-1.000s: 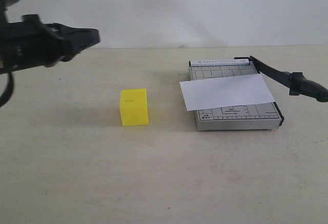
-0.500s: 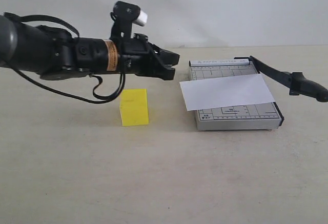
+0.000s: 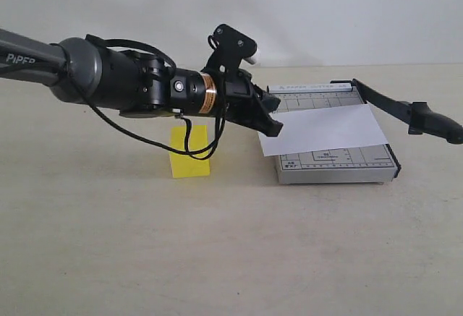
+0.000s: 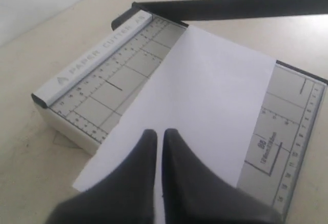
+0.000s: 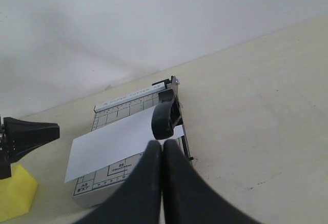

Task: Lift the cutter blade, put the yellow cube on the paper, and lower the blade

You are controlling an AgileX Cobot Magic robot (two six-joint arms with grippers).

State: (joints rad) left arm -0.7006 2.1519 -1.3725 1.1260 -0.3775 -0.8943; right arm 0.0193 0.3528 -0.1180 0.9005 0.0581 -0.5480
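The yellow cube [image 3: 189, 163] sits on the table left of the grey trimmer [image 3: 340, 165], partly behind my left arm and its cable. The white paper [image 3: 322, 129] lies slanted across the trimmer board, overhanging its left edge. The cutter blade [image 3: 394, 104] stands raised, its thick handle [image 3: 436, 124] out to the right. My left gripper [image 3: 275, 117] hovers shut and empty above the paper's left end; in the left wrist view its tips [image 4: 159, 133] are over the paper [image 4: 215, 90]. My right gripper [image 5: 162, 144] is shut, just short of the blade handle [image 5: 165, 119]; the exterior view does not show it.
The beige table [image 3: 217, 244] ends at a white wall behind. In the right wrist view the cube [image 5: 15, 193] and the left gripper [image 5: 31, 134] lie left of the trimmer [image 5: 128, 101]. The blade [image 4: 230, 6] crosses the far side of the left wrist view.
My left arm has swept in from the left, passing over the cube, and its gripper now hangs over the paper's left end. Cube, paper and blade have not moved.
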